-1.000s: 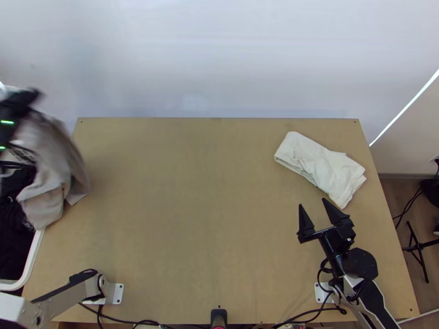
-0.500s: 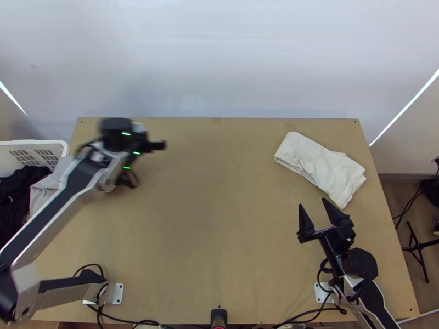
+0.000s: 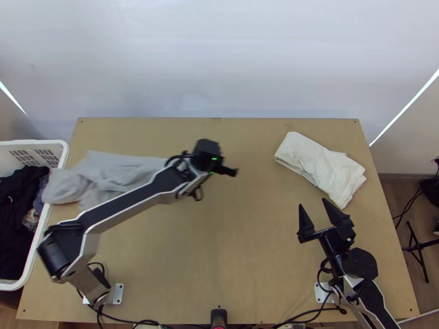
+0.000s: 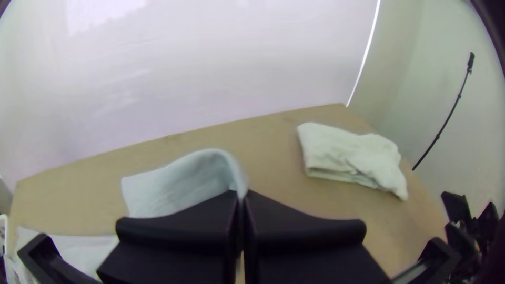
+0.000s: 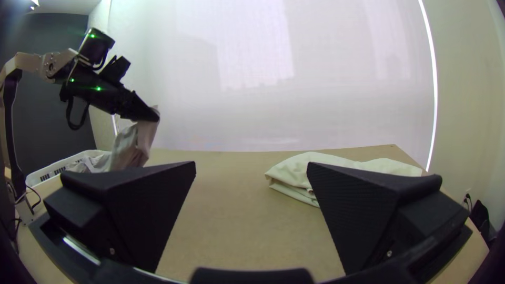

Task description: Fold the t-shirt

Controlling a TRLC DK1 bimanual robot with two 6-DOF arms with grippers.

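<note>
L end effector [image 4: 241, 195] holding shirt [image 3: 118, 169], R end effector [image 3: 312, 203] wide; prob best lower slowly, spread flat w/ both.

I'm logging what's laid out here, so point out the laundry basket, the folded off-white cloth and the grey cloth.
Laundry basket [image 3: 33, 142]: top view, its far rim.
Folded off-white cloth [image 3: 320, 163]: top view, the middle of its upper surface.
Grey cloth [image 3: 64, 189]: top view, its end by the basket.
</note>
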